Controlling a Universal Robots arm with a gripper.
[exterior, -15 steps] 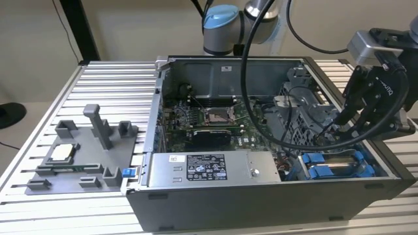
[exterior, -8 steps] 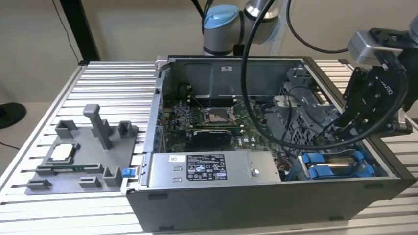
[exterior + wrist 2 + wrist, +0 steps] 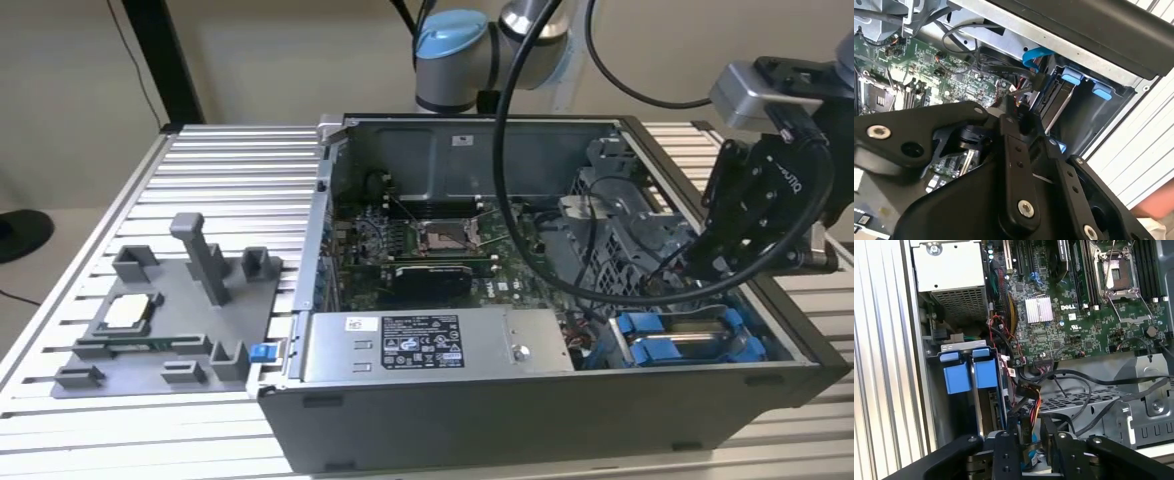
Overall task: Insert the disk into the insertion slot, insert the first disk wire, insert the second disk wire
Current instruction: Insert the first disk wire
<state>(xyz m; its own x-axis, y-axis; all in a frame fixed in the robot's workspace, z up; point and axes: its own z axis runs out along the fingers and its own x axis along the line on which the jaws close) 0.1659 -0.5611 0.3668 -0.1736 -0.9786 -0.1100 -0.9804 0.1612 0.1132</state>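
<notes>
Already seated, disk [image 3: 986, 374] in insertion slot [image 3: 936, 400], gripper [image 3: 1029, 439] just beside

Exterior view: set high, off the arm, angled down on the whole open computer case [image 3: 534, 400] on the slatted table [image 3: 227, 170], mid range, with the arm base at top centre of the frame. First wrist view: close in, looking past the gripper [image 3: 1030, 435] into the case, across the insertion slot [image 3: 966, 377] to the motherboard [image 3: 1079, 315]; second wrist view: closer yet, canted, half masked by the gripper's black links. All three share the insertion slot and motherboard, which sit lower right and centre in the exterior frame.
</notes>
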